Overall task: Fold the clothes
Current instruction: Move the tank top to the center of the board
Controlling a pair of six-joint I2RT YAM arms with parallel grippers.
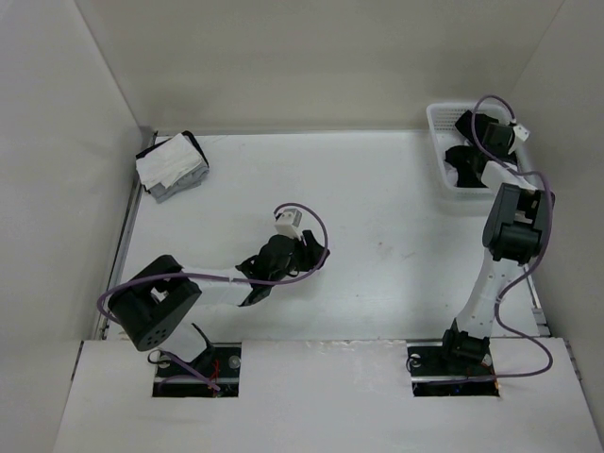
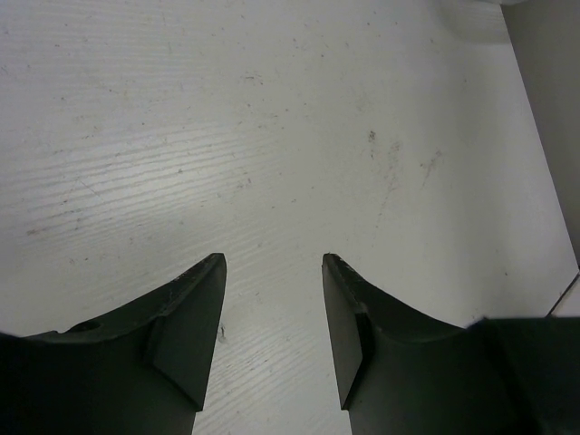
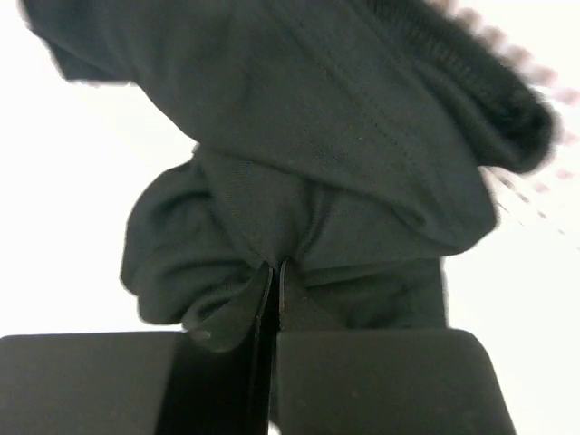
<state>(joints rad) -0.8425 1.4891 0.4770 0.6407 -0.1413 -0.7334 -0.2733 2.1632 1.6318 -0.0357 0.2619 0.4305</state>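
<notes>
Right claw is reaching into the white basket at the far right corner of the table. Its jaws are pressing almost together, pinching a fold of the black garment. The garment is lying bunched inside the basket, creasing around the fingertips. Left claw is hovering over bare table well to the left of the basket and nearer the arm bases, jaws standing wide with nothing between them. A folded white-and-grey cloth stack is sitting far left of the basket, beside the side wall.
</notes>
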